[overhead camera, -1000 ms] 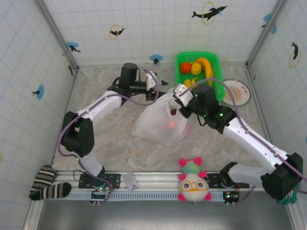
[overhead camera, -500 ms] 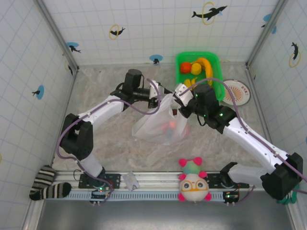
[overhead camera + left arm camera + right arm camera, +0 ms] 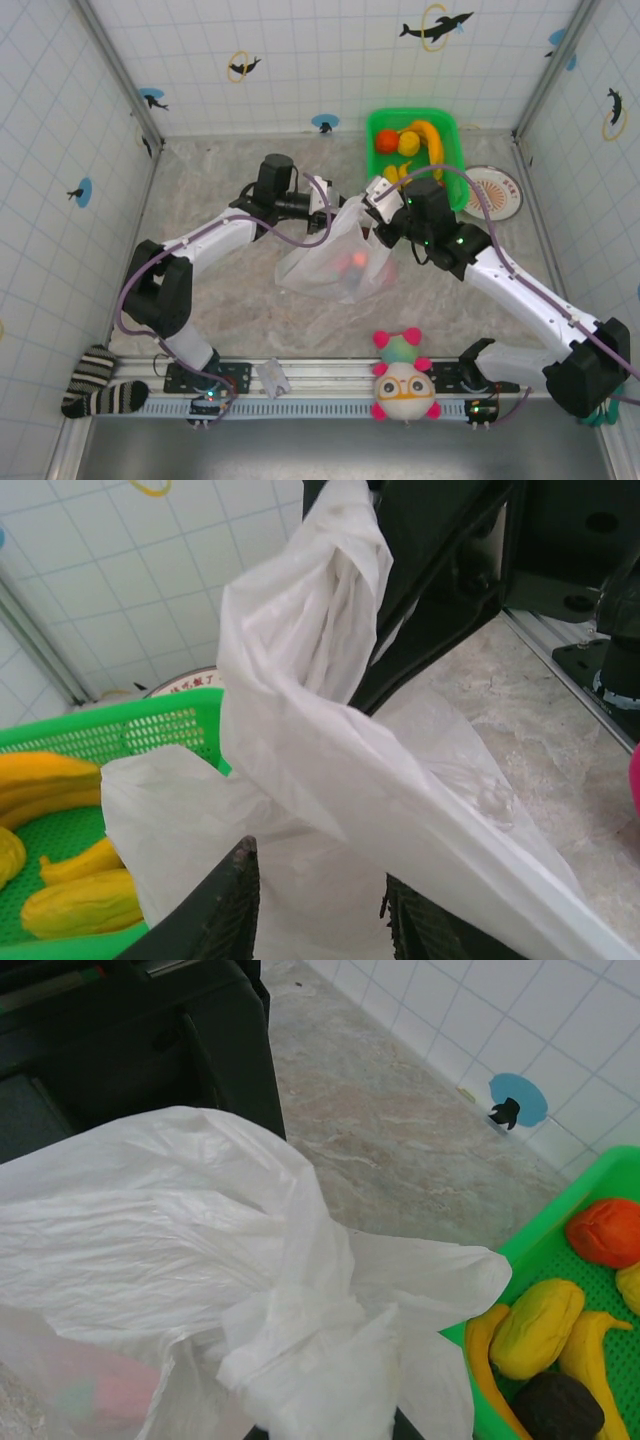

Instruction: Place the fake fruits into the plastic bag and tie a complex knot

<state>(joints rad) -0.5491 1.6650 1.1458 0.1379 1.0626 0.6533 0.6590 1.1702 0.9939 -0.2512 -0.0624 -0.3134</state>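
- Now the bag (image 3: 330, 262) lies on the middle of the table (image 3: 220, 290), between the two arms, its top pulled up and to the right.
- Right gripper (image 3: 372, 212): clamped on the bag's bunched top. Seen from the left wrist, a twisted strap of white film rises into that black gripper.
- Left gripper (image 3: 333, 205): at the bag's upper left edge, just beside the right one. Its fingers (image 3: 232, 910) stand apart, with bag film running through the gap between them. Whether either finger touches the film cannot be told.
- Through the film a reddish blur (image 3: 356, 262) shows low inside the bag; its kind cannot be told.
- Fruits (image 3: 408, 143) sit in the green basket (image 3: 410, 111) at the far right of the table: one orange-red, several yellow, a curved banana (image 3: 432, 140) and one dark.
- The basket stands just behind the bag; from the left wrist the film overlaps its near rim.
- A round plate (image 3: 495, 195) lies just right of the basket.
- A pink-and-green plush (image 3: 403, 385) rests on the near rail between the arm bases.
- A striped sock (image 3: 95, 392) lies at the near left corner.
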